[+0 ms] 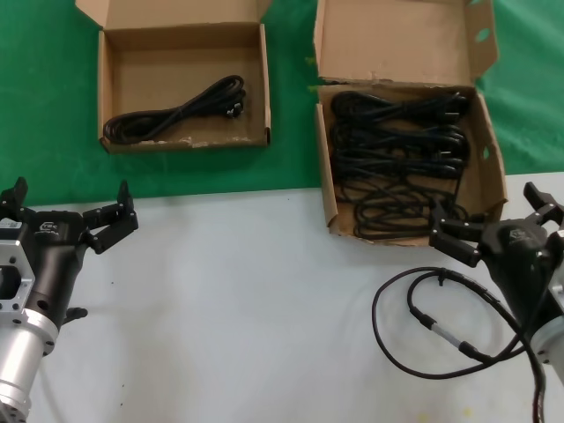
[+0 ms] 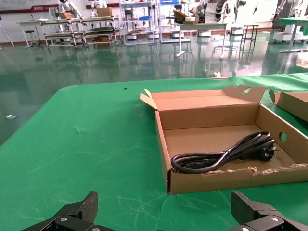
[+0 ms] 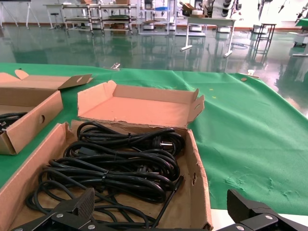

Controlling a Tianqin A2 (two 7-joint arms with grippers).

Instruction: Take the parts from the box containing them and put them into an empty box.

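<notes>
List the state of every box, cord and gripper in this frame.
Right box: lid flap up, holds many black power cords.
Left box: lid flap up, holds one bundled cord.
Left gripper: fingers open, empty, over the white surface.
Right gripper: fingers open, empty, at the right box's near edge.
Thick cable: loose loop on the white surface.

Right gripper (image 1: 493, 231) overlaps near corner of full box (image 1: 489, 150), at 4 o'clock; cords (image 1: 401, 159) partly hidden there.
</notes>
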